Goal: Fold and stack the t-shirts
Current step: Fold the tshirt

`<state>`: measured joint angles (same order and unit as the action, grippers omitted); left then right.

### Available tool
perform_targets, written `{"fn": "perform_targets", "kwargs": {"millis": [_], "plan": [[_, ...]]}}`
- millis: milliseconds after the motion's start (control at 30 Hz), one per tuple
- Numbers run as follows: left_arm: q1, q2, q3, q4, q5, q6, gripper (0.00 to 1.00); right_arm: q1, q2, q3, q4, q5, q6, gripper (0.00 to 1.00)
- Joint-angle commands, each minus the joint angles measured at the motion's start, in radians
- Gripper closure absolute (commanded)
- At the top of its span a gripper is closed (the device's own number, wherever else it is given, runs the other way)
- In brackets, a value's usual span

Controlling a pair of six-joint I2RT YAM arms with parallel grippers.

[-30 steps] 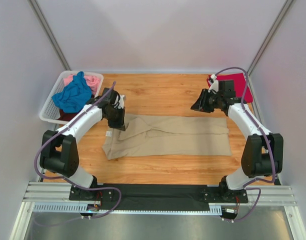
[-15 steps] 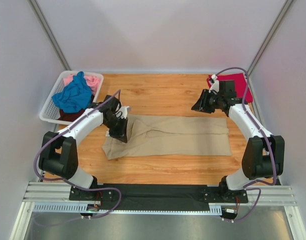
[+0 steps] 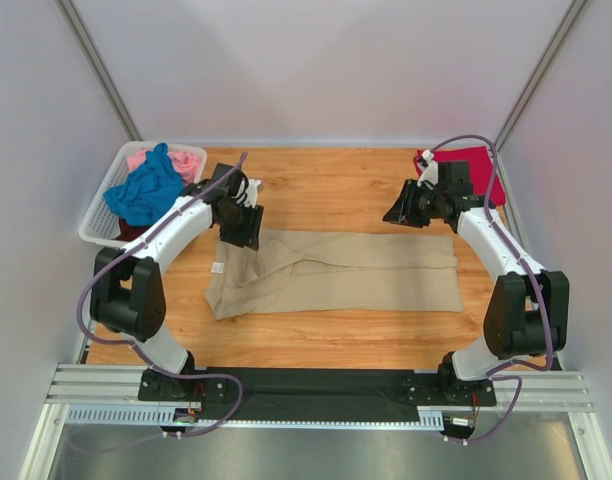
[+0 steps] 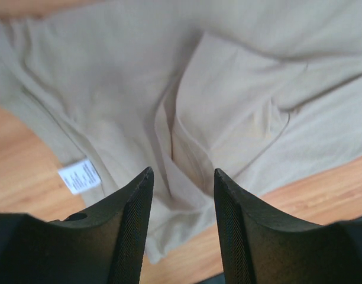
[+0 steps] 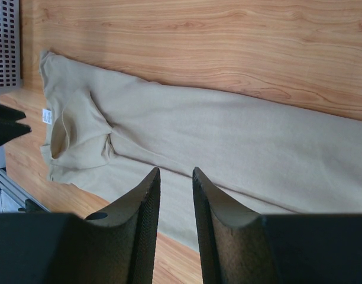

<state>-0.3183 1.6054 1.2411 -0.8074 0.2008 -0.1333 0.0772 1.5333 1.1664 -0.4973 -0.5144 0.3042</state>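
Note:
A tan t-shirt lies on the wooden table, folded lengthwise into a long strip, with its collar and white label at the left end. My left gripper hovers over that left end, open, with nothing between its fingers. My right gripper hangs above the table behind the strip's right part, jaws a little apart and empty, with the tan t-shirt below. A crimson t-shirt lies folded at the back right corner.
A white lattice basket stands at the back left. It holds a blue t-shirt, a pink one and a dark one. Grey walls close in both sides. A metal rail runs along the near edge.
My left gripper has opened, let go of the tan t-shirt's left end and moved up and back from it. The right arm has stayed still.

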Motion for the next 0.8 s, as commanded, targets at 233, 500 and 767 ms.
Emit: {"fn": "perform_targets", "kwargs": {"millis": [233,500,767], "plan": [[0.001,0.270,0.198,0.010,0.065,0.104,0.46,-0.001,-0.015,0.041,0.017,-0.012,-0.016,0.69],[0.002,0.344,0.207,0.014,0.092,0.120,0.45,-0.001,-0.019,0.036,0.019,-0.009,-0.020,0.69],[0.002,0.363,0.205,0.020,0.117,0.095,0.47,0.001,-0.018,0.032,0.023,-0.010,-0.014,0.70]]}}
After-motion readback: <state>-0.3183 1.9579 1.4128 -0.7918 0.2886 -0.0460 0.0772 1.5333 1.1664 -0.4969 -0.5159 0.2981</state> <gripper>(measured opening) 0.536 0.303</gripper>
